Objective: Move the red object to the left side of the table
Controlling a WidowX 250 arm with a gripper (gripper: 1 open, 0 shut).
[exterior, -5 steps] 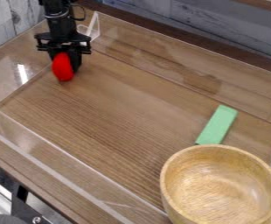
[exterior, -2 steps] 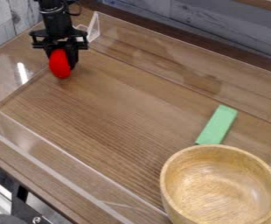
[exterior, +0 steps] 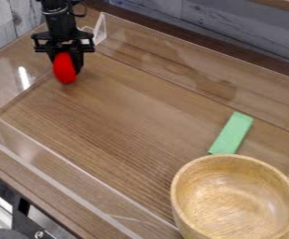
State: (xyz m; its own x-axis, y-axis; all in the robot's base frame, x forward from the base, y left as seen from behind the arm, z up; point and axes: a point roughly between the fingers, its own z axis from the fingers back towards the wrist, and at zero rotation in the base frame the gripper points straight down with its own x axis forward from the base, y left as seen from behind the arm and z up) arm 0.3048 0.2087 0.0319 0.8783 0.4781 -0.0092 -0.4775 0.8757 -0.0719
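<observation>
The red object (exterior: 65, 68), a small glossy rounded toy, is at the far left of the wood-grain table (exterior: 134, 121), close to the left acrylic wall. My black gripper (exterior: 63, 58) points straight down over it, and its fingers clasp the toy's upper part from both sides. The toy's lower end is at or just above the tabletop; I cannot tell whether it touches. Its top is hidden by the fingers.
A flat light-green block (exterior: 232, 133) lies at the right. A large wooden bowl (exterior: 236, 199) stands at the front right corner. Low clear acrylic walls (exterior: 22, 79) border the table, with one close to the gripper on the left.
</observation>
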